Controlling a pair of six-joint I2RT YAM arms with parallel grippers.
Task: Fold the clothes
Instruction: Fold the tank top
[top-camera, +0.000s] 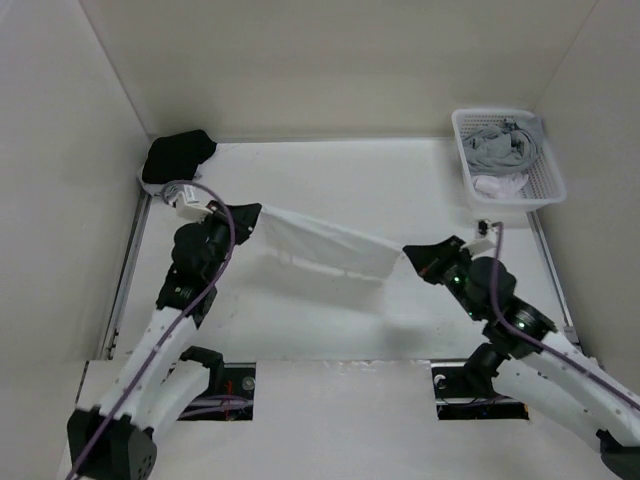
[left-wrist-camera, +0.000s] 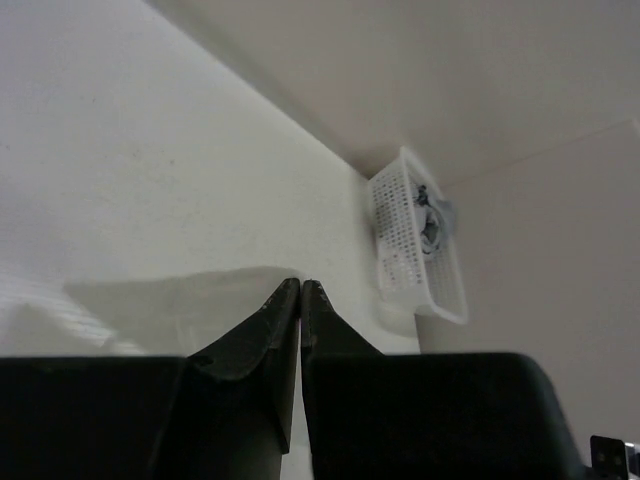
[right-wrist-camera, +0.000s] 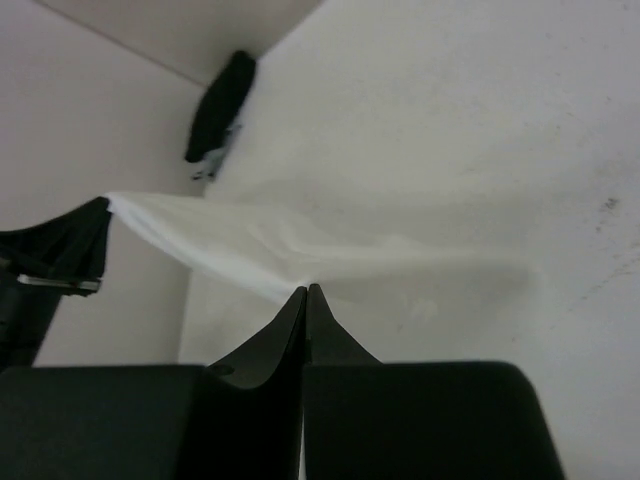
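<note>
As two hands (top-camera: 256, 211) (top-camera: 405, 253) clamp it, one garment (top-camera: 325, 245) hangs.

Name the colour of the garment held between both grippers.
The garment is plain white; top external view shows it best.

A black cloth bundle (top-camera: 178, 157) sits in the far-left corner of the white bench (top-camera: 400, 180), pressed against the walls. At the far-right corner stands a white plastic basket (top-camera: 545, 185) with perforated sides. A crumpled grey garment (top-camera: 505, 145) with cords fills its far part, and a small white piece of cloth (top-camera: 497, 185) lies at its near end.
</note>
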